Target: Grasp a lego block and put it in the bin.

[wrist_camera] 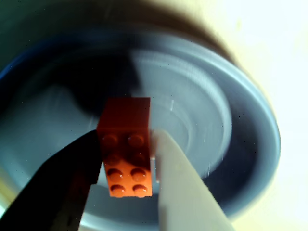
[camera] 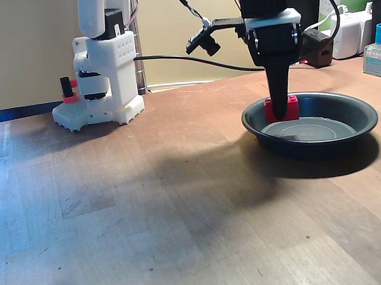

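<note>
The red lego block (wrist_camera: 126, 147) is pinched between a black finger (wrist_camera: 67, 183) and a white finger (wrist_camera: 180, 183) of my gripper (wrist_camera: 127, 161), which is shut on it. Behind the block the wrist view shows the round dark grey bin (wrist_camera: 250, 125), blurred. In the fixed view the gripper (camera: 279, 108) points straight down and holds the lego block (camera: 289, 108) over the left part of the bin (camera: 359, 131), at about rim height. Whether the block touches the bin's floor cannot be told.
The white robot base (camera: 107, 76) with a small red part stands at the back left of the wooden table (camera: 149, 200). Cables, a black adapter box (camera: 318, 47), a white box (camera: 349, 34) and a blue-capped bottle (camera: 376, 51) lie behind the bin.
</note>
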{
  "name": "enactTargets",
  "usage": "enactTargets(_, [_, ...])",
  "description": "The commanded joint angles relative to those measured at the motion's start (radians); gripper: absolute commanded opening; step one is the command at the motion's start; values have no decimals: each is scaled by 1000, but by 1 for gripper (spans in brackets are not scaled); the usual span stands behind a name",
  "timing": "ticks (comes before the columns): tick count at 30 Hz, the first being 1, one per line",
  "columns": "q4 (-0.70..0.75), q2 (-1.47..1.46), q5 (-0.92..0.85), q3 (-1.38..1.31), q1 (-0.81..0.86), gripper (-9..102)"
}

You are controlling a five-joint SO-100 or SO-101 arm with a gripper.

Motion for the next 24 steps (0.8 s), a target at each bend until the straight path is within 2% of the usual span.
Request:
enactTargets(1, [0, 3, -9, -40, 0, 0])
enactTargets(4, [5, 3, -11, -40, 0, 1])
enactTargets(11, [2, 5, -12, -40, 0, 15])
enactTargets(24, [41, 61, -9, -97, 0, 15])
